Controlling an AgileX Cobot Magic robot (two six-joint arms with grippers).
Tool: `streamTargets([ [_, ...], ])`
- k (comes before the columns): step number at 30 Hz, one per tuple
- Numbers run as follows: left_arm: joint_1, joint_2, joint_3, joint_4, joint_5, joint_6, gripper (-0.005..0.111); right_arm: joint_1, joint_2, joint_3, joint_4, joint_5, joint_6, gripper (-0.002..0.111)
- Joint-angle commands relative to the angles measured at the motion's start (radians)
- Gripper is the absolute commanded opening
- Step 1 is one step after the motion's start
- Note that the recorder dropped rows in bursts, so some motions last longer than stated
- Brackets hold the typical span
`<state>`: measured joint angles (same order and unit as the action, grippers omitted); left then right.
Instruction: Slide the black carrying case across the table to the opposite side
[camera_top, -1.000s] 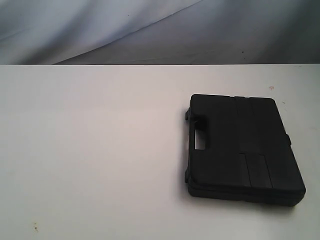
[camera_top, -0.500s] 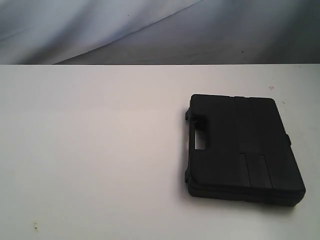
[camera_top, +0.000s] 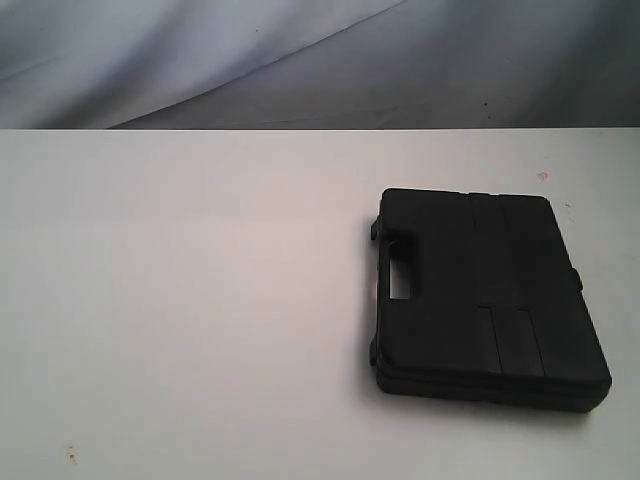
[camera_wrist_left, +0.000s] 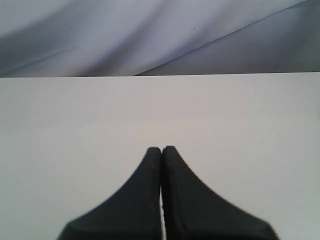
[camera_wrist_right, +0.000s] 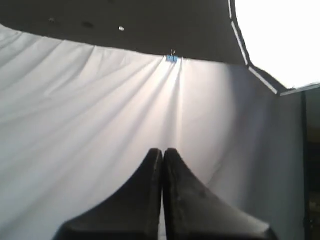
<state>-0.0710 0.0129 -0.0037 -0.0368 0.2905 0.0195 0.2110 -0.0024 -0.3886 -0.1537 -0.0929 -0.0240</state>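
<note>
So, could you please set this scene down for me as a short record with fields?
object: black carrying case, closed, lying flat
position: right part of the table in the exterior view
handle: cut-out handle on the case's left edge
left gripper: left gripper shut, holding nothing, table ahead of it
right gripper: right gripper shut, holding nothing, facing draped cloth
contact: no gripper at the case in the exterior view
</note>
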Motion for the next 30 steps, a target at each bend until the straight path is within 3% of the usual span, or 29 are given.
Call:
streamTargets([
  [1,0.002,-0.006,0.004,0.002,-0.009,0.0,0.0,-0.001,0.002,-0.091,-0.078,-0.016,-0.005,0.0],
  [4,0.002,-0.006,0.004,0.002,-0.009,0.0,0.0,-0.001,0.049,-0.19,-0.209,-0.009,-0.005,0.0],
  [7,0.002,-0.006,0.004,0.002,-0.009,0.0,0.0,-0.001,0.148,-0.287,-0.209,0.005,-0.067,0.0],
  [13,0.002,-0.006,0.004,0.002,-0.009,0.0,0.0,-0.001,0.377,-0.538,-0.172,0.354,-0.051,0.0],
  [18,0.002,-0.006,0.004,0.002,-0.009,0.0,0.0,-0.001,0.575,-0.755,0.048,0.712,-0.046,0.0],
  [30,0.002,-0.006,0.004,0.002,-0.009,0.0,0.0,-0.001,0.968,-0.948,0.407,1.168,-0.103,0.0],
])
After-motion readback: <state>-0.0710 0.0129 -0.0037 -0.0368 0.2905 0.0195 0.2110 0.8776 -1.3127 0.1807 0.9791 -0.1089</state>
